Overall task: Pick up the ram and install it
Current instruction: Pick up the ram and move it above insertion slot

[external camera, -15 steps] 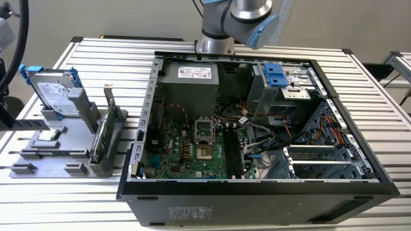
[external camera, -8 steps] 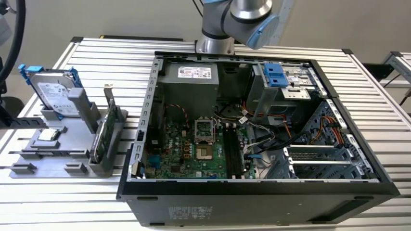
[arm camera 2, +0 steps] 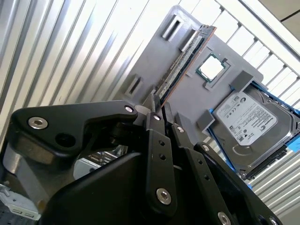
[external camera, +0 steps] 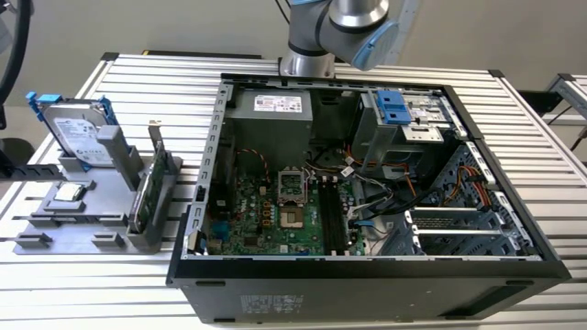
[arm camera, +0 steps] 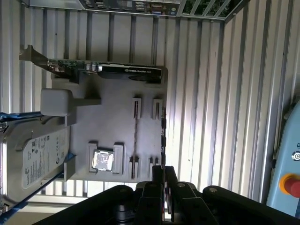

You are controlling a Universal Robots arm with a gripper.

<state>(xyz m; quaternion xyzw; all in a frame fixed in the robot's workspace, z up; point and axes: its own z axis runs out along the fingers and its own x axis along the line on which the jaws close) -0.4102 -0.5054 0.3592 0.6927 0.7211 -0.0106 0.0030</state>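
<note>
OK, status. A slatted metal table [external camera: 137, 75] carries everything. The open PC case [external camera: 367, 275] lies on its side towards the exterior view's right. Its motherboard [external camera: 266, 220] faces up, with the long black slots [external camera: 332, 213] beside the processor socket. The arm [external camera: 353, 24] comes in behind the case at the top of that view.

The gripper [arm camera: 162, 172] hangs over the grey parts holder [external camera: 92, 199], clear of it. The claw is pinched narrow with a ram stick in it.

The holder sits on the table just beside the case, at the exterior view's left. On it:
- The silver hard drive [external camera: 78, 134] with blue rails stands at the far end.
- The green card [external camera: 147, 192] with a metal bracket stands on edge along the side nearest the case.
- Another ram [arm camera 2: 187, 56] stick stands on its long edge in a holder slot, not yet picked. In the first wrist view I see it as a thin line [arm camera: 135, 140]. In the second wrist view the fingertips hold the picked stick close to one end.
- The processor chip [arm camera: 103, 161] lies flat in its pocket, right beside the ram.
</note>
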